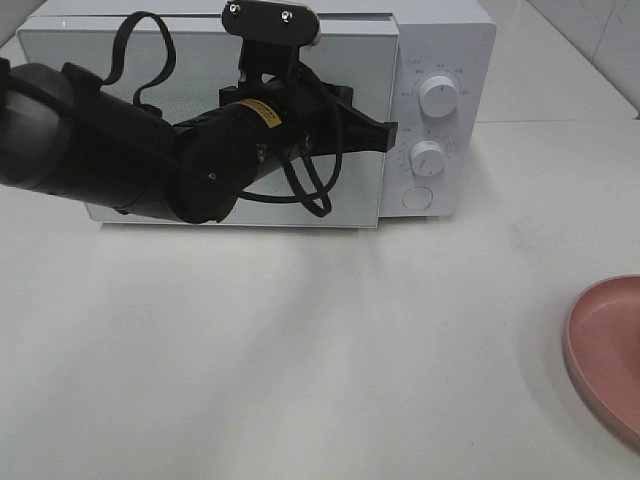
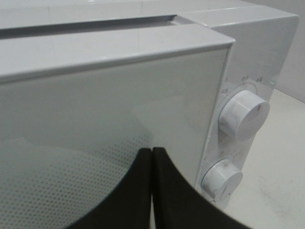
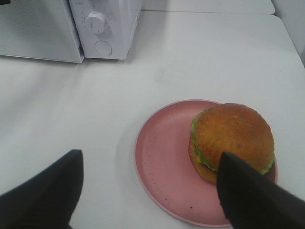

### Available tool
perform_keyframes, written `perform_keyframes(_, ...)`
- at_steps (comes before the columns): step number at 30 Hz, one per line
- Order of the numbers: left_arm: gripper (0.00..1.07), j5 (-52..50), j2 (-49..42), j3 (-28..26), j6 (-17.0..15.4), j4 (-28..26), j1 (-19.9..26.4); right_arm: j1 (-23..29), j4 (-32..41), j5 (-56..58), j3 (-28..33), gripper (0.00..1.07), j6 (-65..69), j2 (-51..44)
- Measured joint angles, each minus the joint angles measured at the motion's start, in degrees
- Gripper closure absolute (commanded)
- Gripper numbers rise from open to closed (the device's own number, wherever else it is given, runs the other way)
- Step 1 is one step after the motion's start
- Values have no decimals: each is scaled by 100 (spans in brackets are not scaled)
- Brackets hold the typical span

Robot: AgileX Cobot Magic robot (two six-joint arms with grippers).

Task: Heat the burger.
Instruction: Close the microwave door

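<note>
The burger [image 3: 232,136], golden-brown bun with a green lettuce frill, sits on the far side of a pink plate [image 3: 162,162]. My right gripper [image 3: 148,156] hangs open above the plate, one finger [image 3: 252,195] close beside the burger, nothing between the fingers. The white microwave [image 1: 440,40] stands at the back of the table with its door [image 1: 90,60] slightly ajar. My left gripper [image 2: 151,151] is shut with nothing in it, its tips [image 1: 385,135] at the door's right edge next to the control panel. The exterior view shows only the plate's rim [image 1: 605,350], not the burger.
Two round knobs [image 2: 243,114] [image 2: 221,177] and a button [image 1: 417,198] sit on the microwave's right panel. The left arm [image 1: 120,150] stretches across the front of the door. White tabletop [image 1: 300,350] lies between microwave and plate.
</note>
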Motion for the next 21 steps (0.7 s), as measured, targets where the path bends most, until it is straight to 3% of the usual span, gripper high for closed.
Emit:
perform_keyframes(12,107,109,298,-344,-86,86,-52,0,0,0,0,32,0,0)
perform_keyframes(21,107,332,327,-539,-92,218,218,0,6,0,0,32,0,0)
